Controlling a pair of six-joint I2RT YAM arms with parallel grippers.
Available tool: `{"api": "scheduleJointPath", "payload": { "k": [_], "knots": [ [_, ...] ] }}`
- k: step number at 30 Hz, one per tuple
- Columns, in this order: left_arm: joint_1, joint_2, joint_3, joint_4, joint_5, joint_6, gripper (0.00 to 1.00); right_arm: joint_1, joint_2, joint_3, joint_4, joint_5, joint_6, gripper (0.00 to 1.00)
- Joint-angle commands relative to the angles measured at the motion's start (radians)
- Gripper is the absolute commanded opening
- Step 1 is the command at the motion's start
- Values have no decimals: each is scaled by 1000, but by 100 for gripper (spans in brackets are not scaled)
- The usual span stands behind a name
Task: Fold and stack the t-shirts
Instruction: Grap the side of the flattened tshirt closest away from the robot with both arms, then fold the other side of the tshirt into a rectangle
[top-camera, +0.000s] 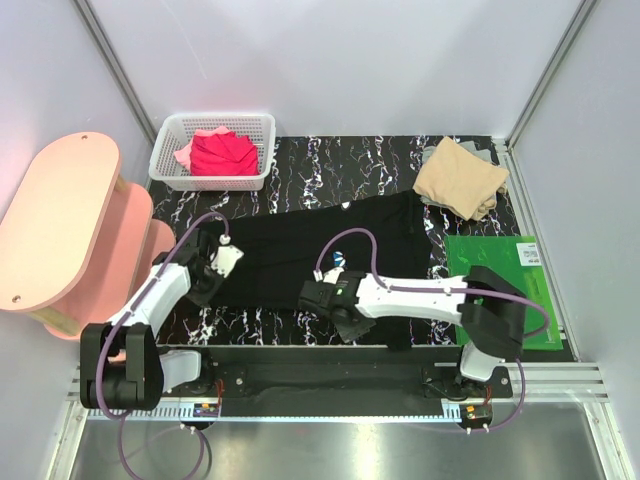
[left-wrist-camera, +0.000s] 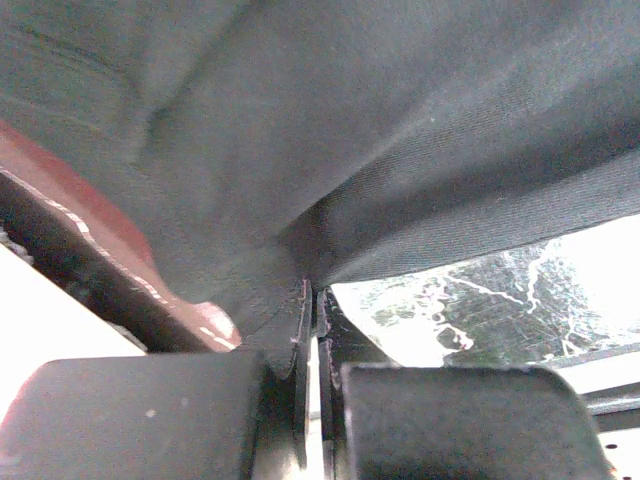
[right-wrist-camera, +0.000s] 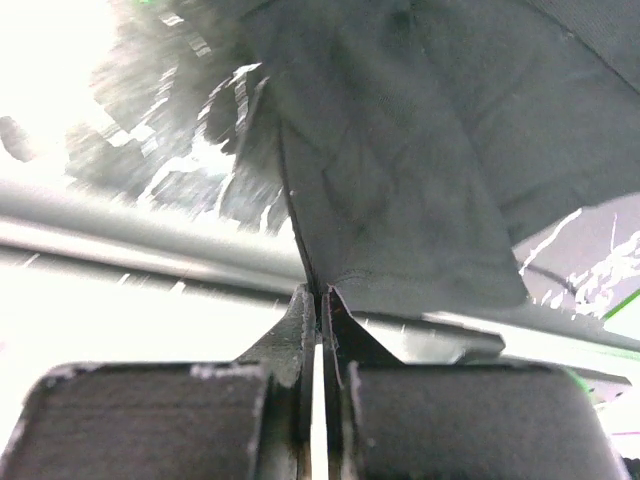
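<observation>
A large black t-shirt (top-camera: 330, 240) lies spread across the dark marbled table (top-camera: 350, 160). My left gripper (top-camera: 205, 285) is at its left edge, jaws shut on a pinch of the black fabric (left-wrist-camera: 300, 200). My right gripper (top-camera: 318, 296) is at the shirt's near edge, jaws shut on a fold of the black cloth (right-wrist-camera: 400, 200). A folded tan t-shirt (top-camera: 460, 178) rests at the back right. Red and pink t-shirts (top-camera: 220, 153) are bunched in the white basket (top-camera: 170, 170).
A green board (top-camera: 500, 262) lies at the right, partly under my right arm. A pink wooden stool (top-camera: 70, 230) stands left of the table. Grey walls close in the back and sides.
</observation>
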Motion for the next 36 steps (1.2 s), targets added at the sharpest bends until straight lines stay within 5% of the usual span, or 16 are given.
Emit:
{"api": "scheduleJointPath", "payload": {
  "k": [1, 12, 23, 36],
  "knots": [
    [7, -52, 64, -13, -43, 36, 0, 9, -121, 95, -97, -84, 21, 0],
    [18, -107, 78, -34, -93, 89, 0, 35, -267, 126, -142, -316, 29, 0],
    [22, -173, 84, -72, -102, 133, 0, 37, -338, 74, -186, -321, 18, 0],
    [21, 217, 415, -43, -48, 99, 0, -225, -221, 246, -205, -209, -218, 0]
  ]
}}
